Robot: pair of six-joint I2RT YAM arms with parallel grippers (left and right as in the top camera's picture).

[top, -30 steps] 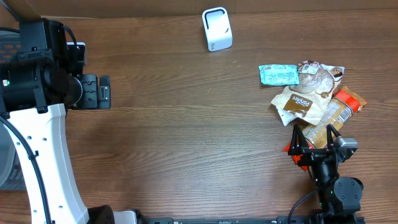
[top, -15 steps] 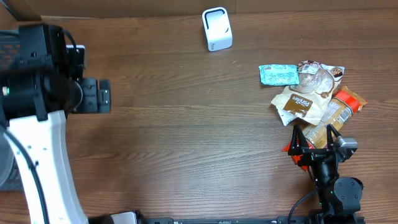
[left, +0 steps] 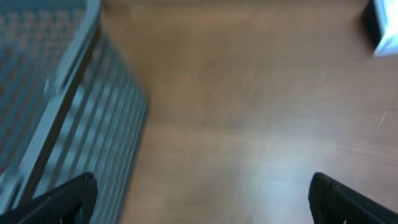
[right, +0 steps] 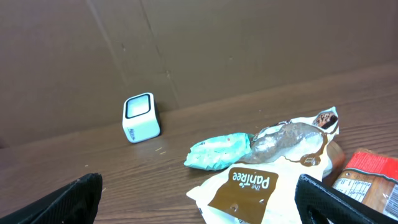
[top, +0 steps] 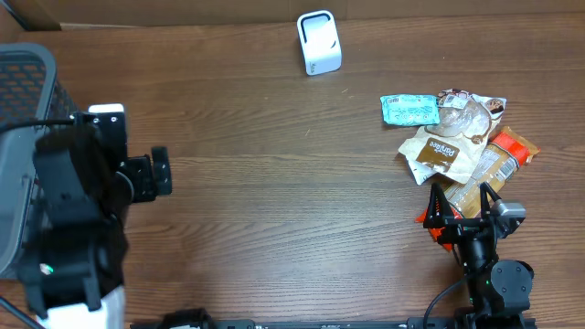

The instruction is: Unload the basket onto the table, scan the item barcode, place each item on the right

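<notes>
A pile of snack packets lies at the table's right: a teal packet [top: 409, 110] [right: 217, 151], a clear wrapper [top: 468, 116] [right: 289, 140], a white-and-brown PanTree packet [top: 441, 153] [right: 249, 186] and an orange packet [top: 508, 152] [right: 372, 177]. The white scanner [top: 319, 42] [right: 141, 117] [left: 387, 30] stands at the far middle edge. My right gripper [top: 462, 203] [right: 202, 205] is open just in front of the pile, holding nothing. Far to the left, my left gripper [top: 157, 174] [left: 202, 205] is open above bare wood, its view blurred.
A grey mesh basket [top: 20, 137] [left: 56, 106] stands at the table's left edge, close beside the left arm. A cardboard wall rises behind the scanner. Bare wooden tabletop [top: 292, 183] spans the middle.
The left arm has swung toward the front of the table, uncovering the basket. The right arm and the packets have not moved.
</notes>
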